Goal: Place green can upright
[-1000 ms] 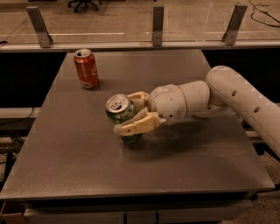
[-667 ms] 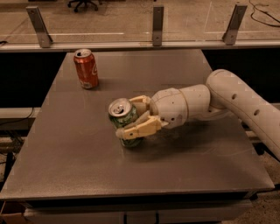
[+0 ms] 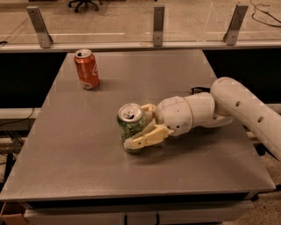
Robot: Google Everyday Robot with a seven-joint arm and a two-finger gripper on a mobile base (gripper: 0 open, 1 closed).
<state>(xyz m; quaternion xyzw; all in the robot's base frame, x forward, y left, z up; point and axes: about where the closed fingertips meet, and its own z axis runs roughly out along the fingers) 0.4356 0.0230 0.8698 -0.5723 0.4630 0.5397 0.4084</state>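
Around the green can [image 3: 130, 128] from its right side, the pincer [image 3: 138, 126] is opening, one pale finger [image 3: 147, 137] across the can's near face low down and the other showing behind its far side. The can stands with its silver pull-tab top facing up and its base down at the bench [image 3: 74, 158] surface, roughly in the middle of the bench, a little nearer the front edge than the back one. Its body looks slightly dented.

Behind the fingers sits a rounded white wrist [image 3: 180, 115], lying low over the bench, and from it the white arm [image 3: 239, 105] runs off past the right edge.

Well apart from the pincer, near the back left corner, a red can [image 3: 86, 69] stands upright, its opened top showing.

Beyond the back edge a low rail [image 3: 109, 45] runs across, carrying three metal posts. Farther off, on the floor, the base of an office chair [image 3: 83, 3] shows.
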